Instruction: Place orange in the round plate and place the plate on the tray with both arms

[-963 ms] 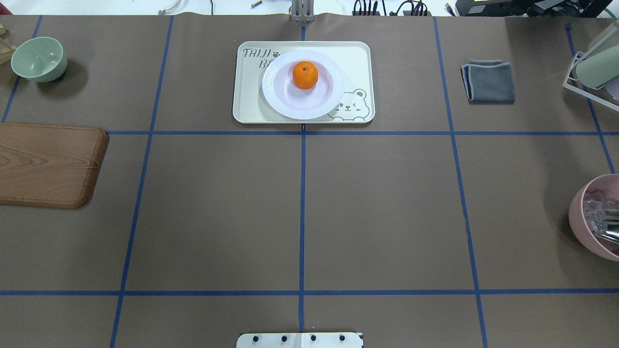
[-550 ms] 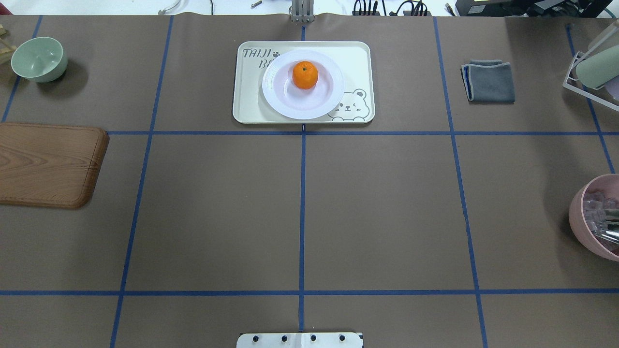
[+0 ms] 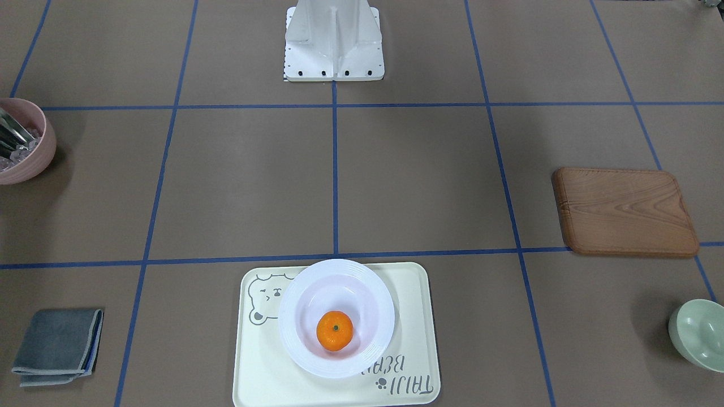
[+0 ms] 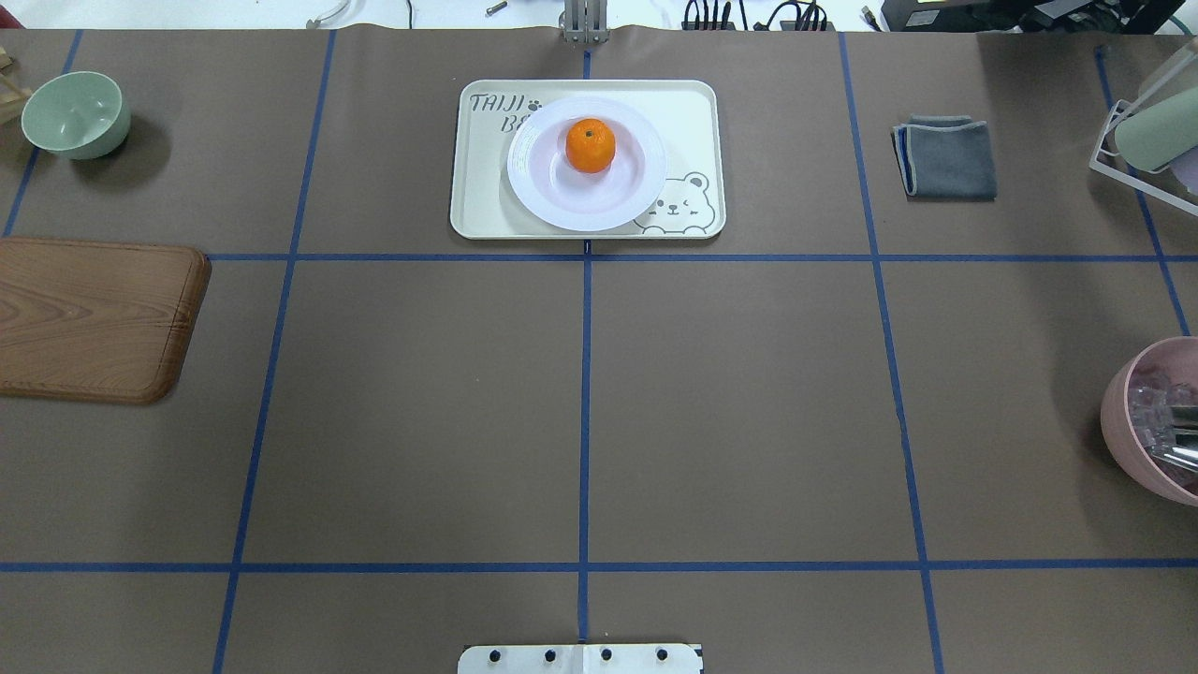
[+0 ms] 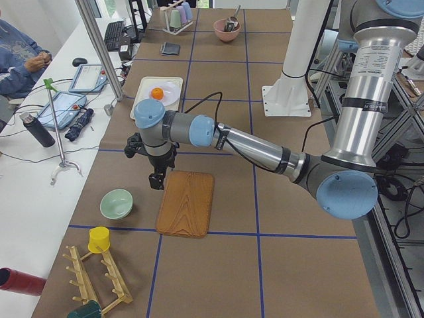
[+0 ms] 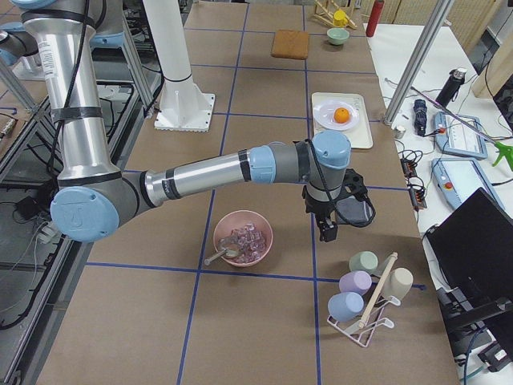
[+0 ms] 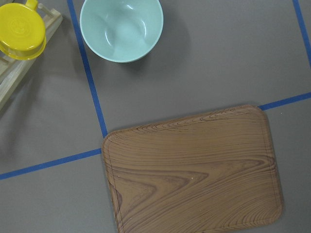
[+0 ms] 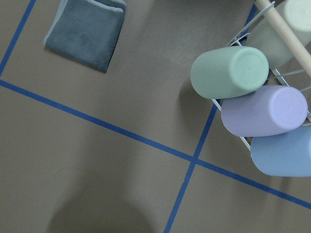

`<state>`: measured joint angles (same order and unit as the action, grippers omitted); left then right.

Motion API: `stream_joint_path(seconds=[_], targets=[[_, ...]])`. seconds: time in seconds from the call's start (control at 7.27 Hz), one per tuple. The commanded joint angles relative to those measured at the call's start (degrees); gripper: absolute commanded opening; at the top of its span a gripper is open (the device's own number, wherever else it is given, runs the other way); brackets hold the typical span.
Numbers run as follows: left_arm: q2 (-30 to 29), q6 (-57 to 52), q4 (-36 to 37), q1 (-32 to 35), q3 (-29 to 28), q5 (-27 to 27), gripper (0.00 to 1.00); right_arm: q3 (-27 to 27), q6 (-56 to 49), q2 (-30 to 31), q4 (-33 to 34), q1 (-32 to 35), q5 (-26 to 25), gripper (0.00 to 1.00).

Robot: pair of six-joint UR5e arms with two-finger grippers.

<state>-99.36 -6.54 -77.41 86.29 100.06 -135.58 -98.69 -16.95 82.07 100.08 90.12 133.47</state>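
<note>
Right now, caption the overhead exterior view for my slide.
Orange sits in the round plate, which rests on the tray.

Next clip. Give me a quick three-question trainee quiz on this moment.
1. Fill in: the ___ gripper hangs near the board and the green bowl.
2. True or false: the orange lies in the plate.
3. The plate stands on: A the green bowl; B the tray; C the board.
Key: 1 left; 2 true; 3 B.
</note>
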Motion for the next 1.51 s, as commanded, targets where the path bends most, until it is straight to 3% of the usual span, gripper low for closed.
stream_joint_path(seconds=[0.0,0.69,1.38], targets=[[2.7,-0.1,-0.4,1.0,0.0,-0.7,0.98,-0.1,0.2,0.5,-0.1,-0.9,0.5,1.00],[13.2,-0.2,-12.7,1.2,2.2,-0.9,0.98,-0.2,0.3,1.2,0.2,-1.5,0.5,1.00],[11.7,-0.1,-12.9,1.0,2.8,-0.6,0.98,-1.2,0.2,4.2,0.0,-1.5,0.0,1.00]])
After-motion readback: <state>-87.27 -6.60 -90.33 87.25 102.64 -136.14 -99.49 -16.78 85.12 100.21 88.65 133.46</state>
